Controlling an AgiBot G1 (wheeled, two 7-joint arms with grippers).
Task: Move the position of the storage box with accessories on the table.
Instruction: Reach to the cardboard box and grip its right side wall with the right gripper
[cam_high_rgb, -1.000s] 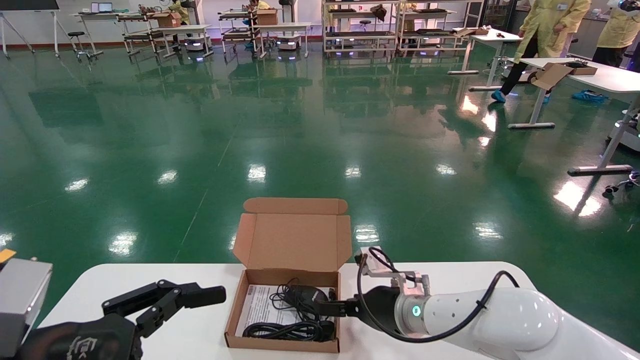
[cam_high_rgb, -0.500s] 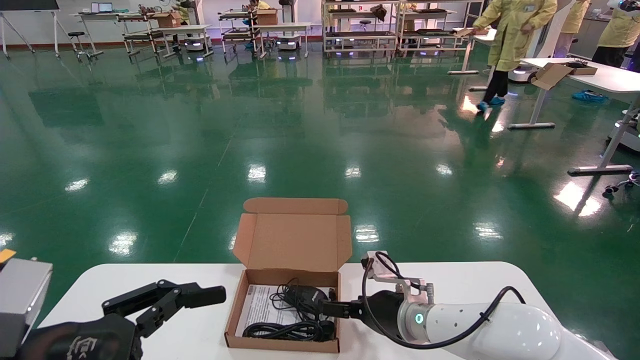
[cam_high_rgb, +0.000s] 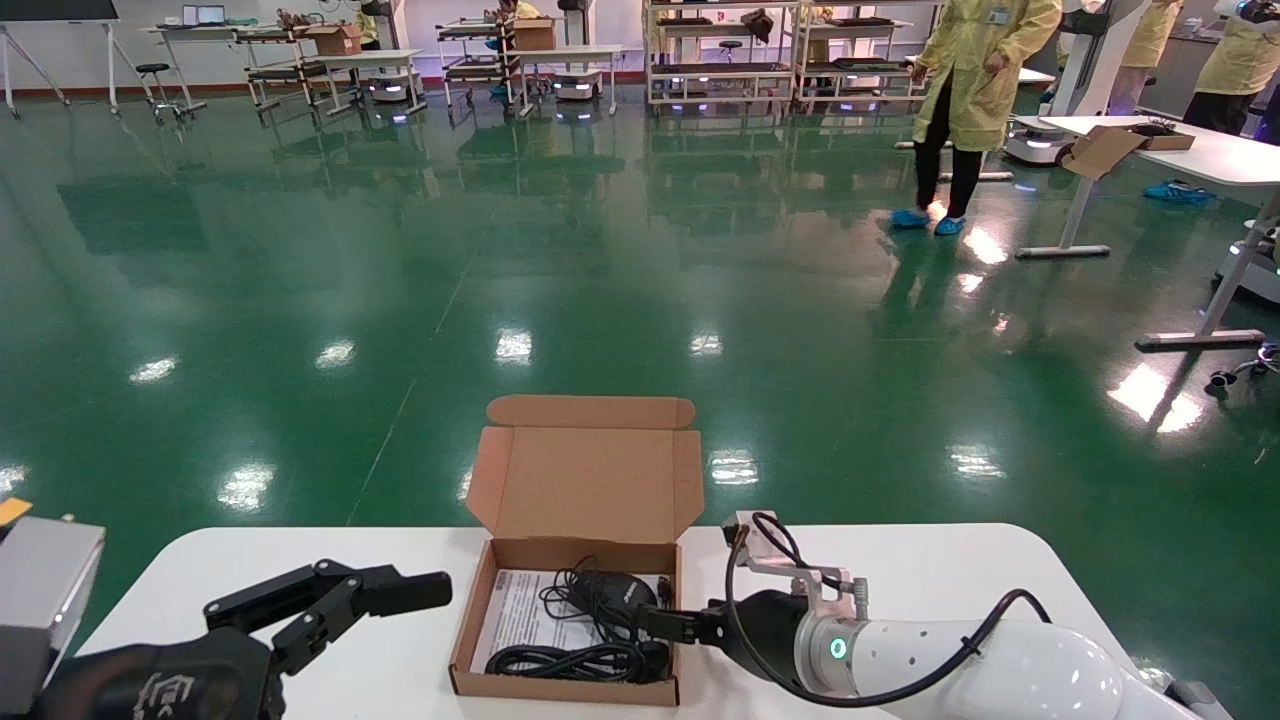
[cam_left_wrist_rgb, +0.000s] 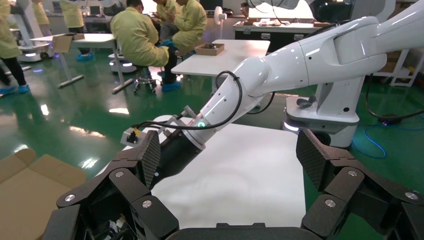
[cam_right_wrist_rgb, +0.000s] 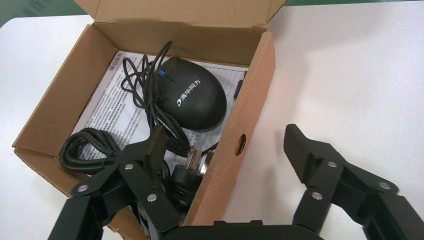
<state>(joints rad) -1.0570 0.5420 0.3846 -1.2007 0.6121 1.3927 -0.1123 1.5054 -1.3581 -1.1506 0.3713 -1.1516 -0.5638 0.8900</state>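
White table (cam_high_rgb: 900, 560) carries the brown storage box (cam_high_rgb: 566, 690) at its near middle, lid flap raised on the far side. Right gripper (cam_right_wrist_rgb: 225, 150) straddles the box's right wall, spread wide and unclenched. Left gripper (cam_left_wrist_rgb: 227, 165) hovers released at near left. Inside lie the mouse (cam_right_wrist_rgb: 195, 100), cable (cam_right_wrist_rgb: 85, 152) and paper sheet (cam_right_wrist_rgb: 110, 107).

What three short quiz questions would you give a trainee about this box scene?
1. True or false: the lid of the box is closed.
2. Which gripper straddles the box's right wall? A left, B right, C neither.
3. Fill in: the mouse lies on a printed ____.
Key: 1 false, it stands open. 2 B: the right gripper has one of its fingers inside, one outside; the left gripper hovers apart over the table. 3 sheet.
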